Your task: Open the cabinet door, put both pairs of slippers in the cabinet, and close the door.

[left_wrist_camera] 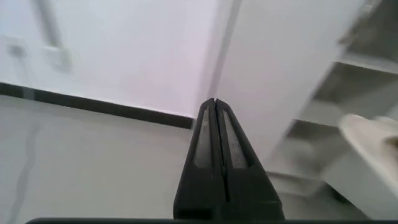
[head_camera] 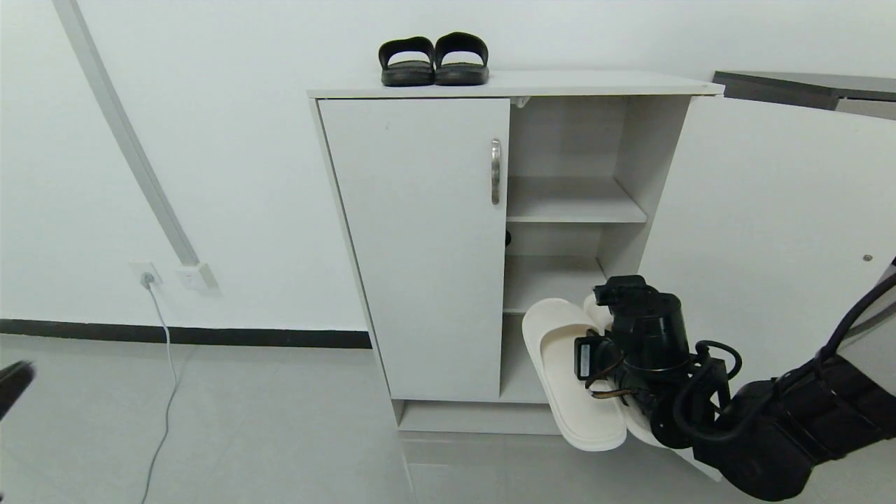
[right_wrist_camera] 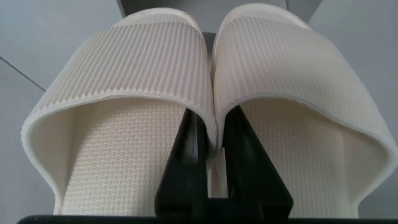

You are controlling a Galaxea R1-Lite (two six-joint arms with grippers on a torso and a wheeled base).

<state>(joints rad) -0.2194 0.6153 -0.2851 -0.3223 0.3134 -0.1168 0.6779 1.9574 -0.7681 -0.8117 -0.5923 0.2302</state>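
- Head view: the white slippers (head_camera: 570, 371) hang in the right gripper (head_camera: 609, 336), just in front of the cabinet's (head_camera: 595, 82) open right side and level with the lower shelves (head_camera: 553, 280). Their long axis runs from the opening back toward us, soles turned down. The right arm comes in low from the right. The black slippers (head_camera: 434, 59) sit on the cabinet top.
- Left wrist view: the left gripper (left_wrist_camera: 214, 143) has its fingers pressed together on nothing, off to the cabinet's left.
- Right wrist view: the fingers (right_wrist_camera: 186, 149) pinch both inner strap edges together, toes pointing away from the wrist. We reckon a straight push forward does it.
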